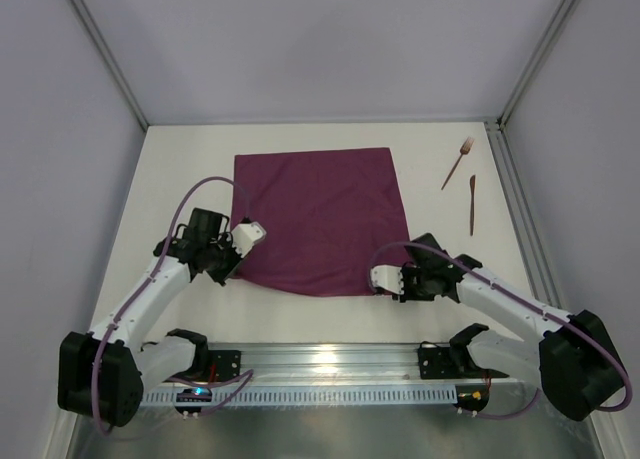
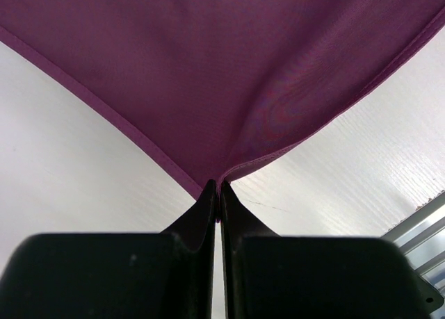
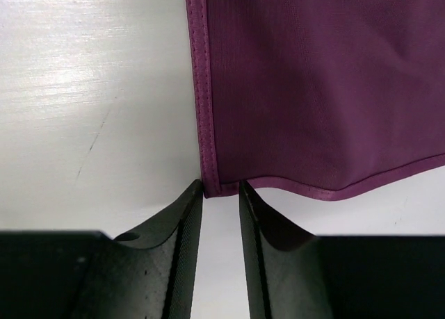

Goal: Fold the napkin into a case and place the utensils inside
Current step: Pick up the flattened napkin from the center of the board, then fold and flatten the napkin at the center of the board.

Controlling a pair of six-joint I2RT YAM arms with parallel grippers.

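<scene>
The plum-purple napkin [image 1: 320, 219] lies spread flat on the white table, one layer, not folded into a case. My left gripper [image 1: 236, 273] is shut on its near-left corner; in the left wrist view the cloth [image 2: 229, 76] runs to a point between the closed fingertips [image 2: 217, 185]. My right gripper [image 1: 377, 285] is at the near-right corner. In the right wrist view its jaws [image 3: 221, 187] stand a narrow gap apart, with the hemmed corner [image 3: 212, 183] just at their tips and not pinched. The fork [image 1: 458, 162] and knife [image 1: 472, 204] lie at the far right, off the cloth.
A metal rail [image 1: 330, 364] carrying both arm bases runs along the near edge. Pale enclosure walls close in the table on three sides, with a frame strip [image 1: 520, 209] down the right, close to the utensils.
</scene>
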